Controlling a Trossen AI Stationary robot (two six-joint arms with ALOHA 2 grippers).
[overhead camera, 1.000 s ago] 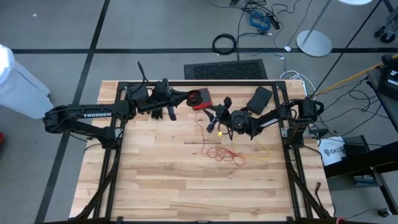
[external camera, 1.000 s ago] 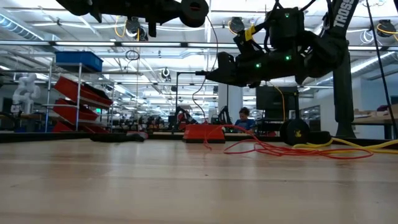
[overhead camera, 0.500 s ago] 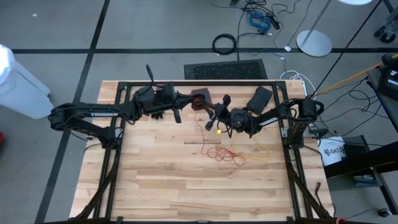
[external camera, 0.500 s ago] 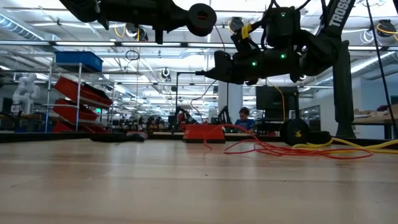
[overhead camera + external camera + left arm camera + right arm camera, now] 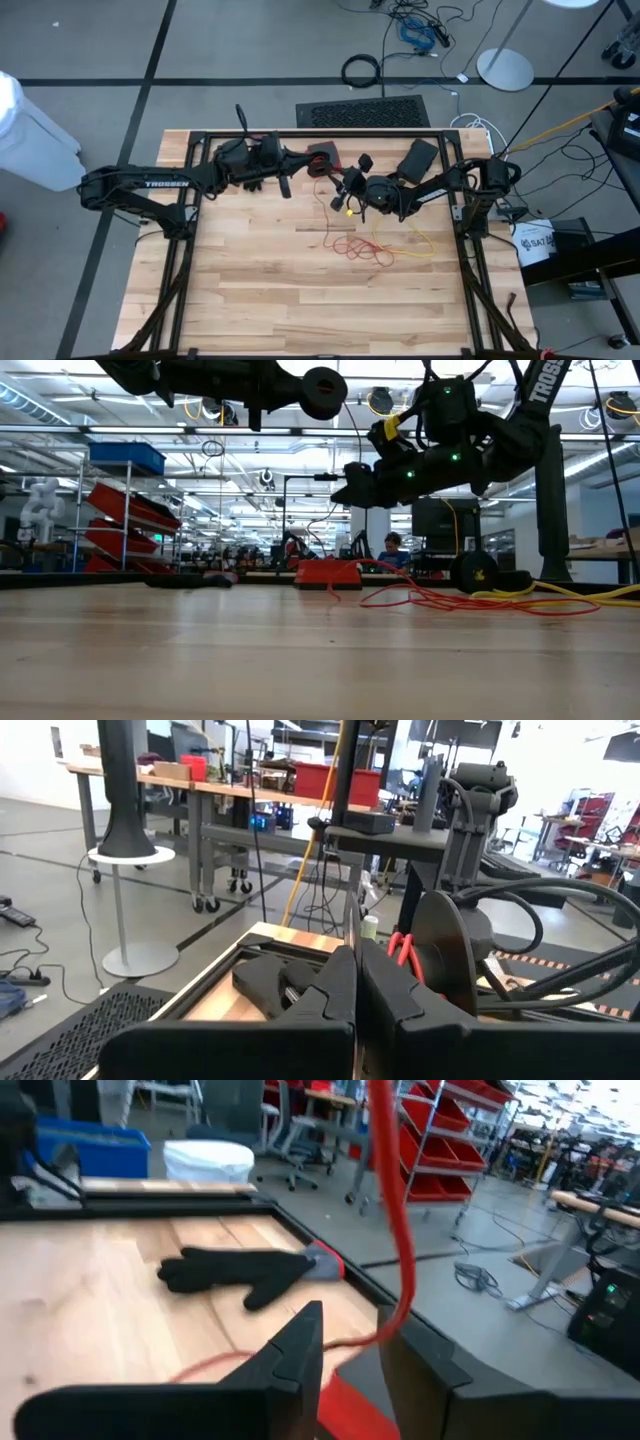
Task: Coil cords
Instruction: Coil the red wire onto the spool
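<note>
Both grippers have closed in beside the red box (image 5: 322, 156); left gripper (image 5: 284, 186) shut, right gripper (image 5: 340, 199) partly open around the red cord (image 5: 392, 1220).

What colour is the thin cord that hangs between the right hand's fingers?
Red. The cord shows best in the right wrist view.

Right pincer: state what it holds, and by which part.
The right pincer has a red cord running up between its fingers, at mid-length with cord continuing both ways. The fingers are partly open and do not clamp it.
</note>
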